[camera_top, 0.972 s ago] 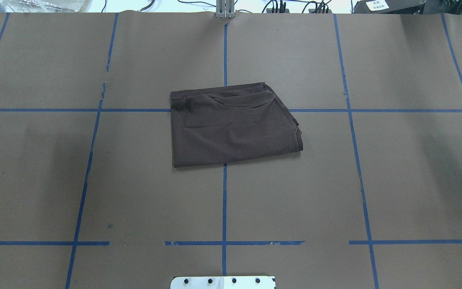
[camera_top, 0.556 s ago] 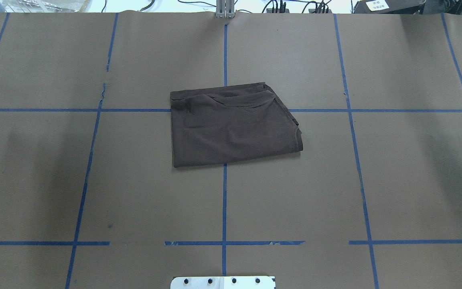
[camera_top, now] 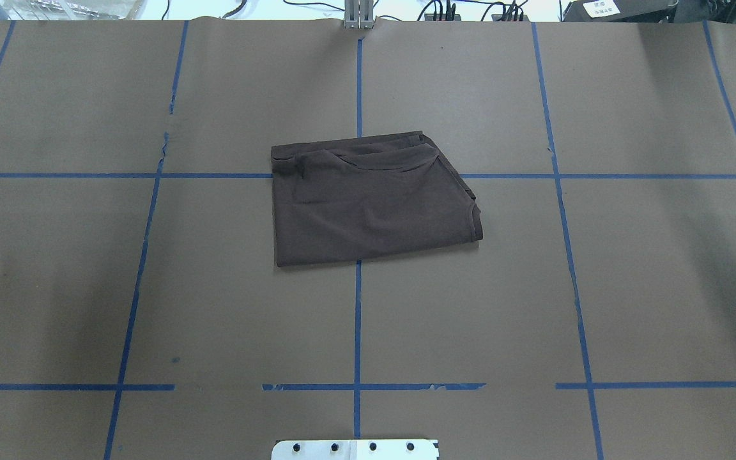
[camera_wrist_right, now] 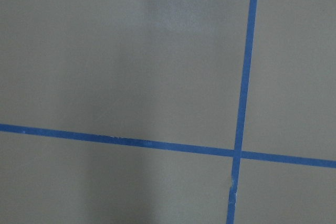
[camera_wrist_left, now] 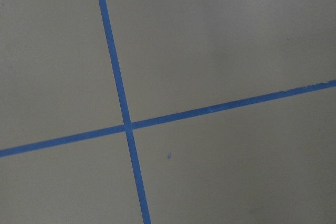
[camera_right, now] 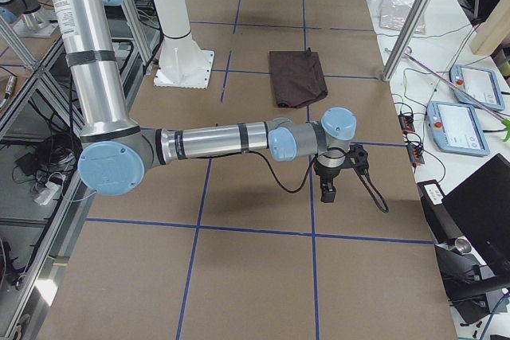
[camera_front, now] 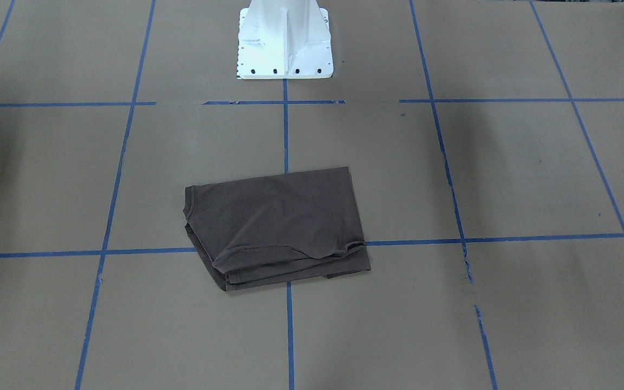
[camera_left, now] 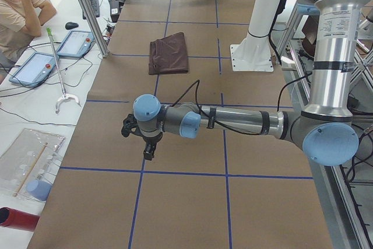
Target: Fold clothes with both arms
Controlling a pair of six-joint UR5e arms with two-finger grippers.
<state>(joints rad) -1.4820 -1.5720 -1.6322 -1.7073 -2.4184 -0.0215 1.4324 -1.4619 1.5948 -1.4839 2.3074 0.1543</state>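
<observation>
The dark brown T-shirt (camera_top: 374, 198) lies folded into a rough rectangle at the table's middle, flat on the brown paper; it also shows in the front view (camera_front: 277, 227) and both side views (camera_left: 169, 53) (camera_right: 297, 77). Neither gripper touches it. My left gripper (camera_left: 148, 153) hangs over bare paper far off to the left end of the table, pointing down. My right gripper (camera_right: 327, 191) hangs over bare paper at the right end. I cannot tell whether either is open or shut. Both wrist views show only paper and blue tape lines.
The white bolted pedestal (camera_front: 285, 43) stands at the robot's side of the table. Blue tape lines (camera_top: 358, 319) grid the paper. An operator (camera_left: 17, 10) sits beyond the far edge with tablets (camera_left: 35, 68). Metal frame posts (camera_right: 414, 21) stand at that edge.
The black tip of my right gripper has slid out past the right edge of the overhead view, leaving only a sliver. The shirt has not moved.
</observation>
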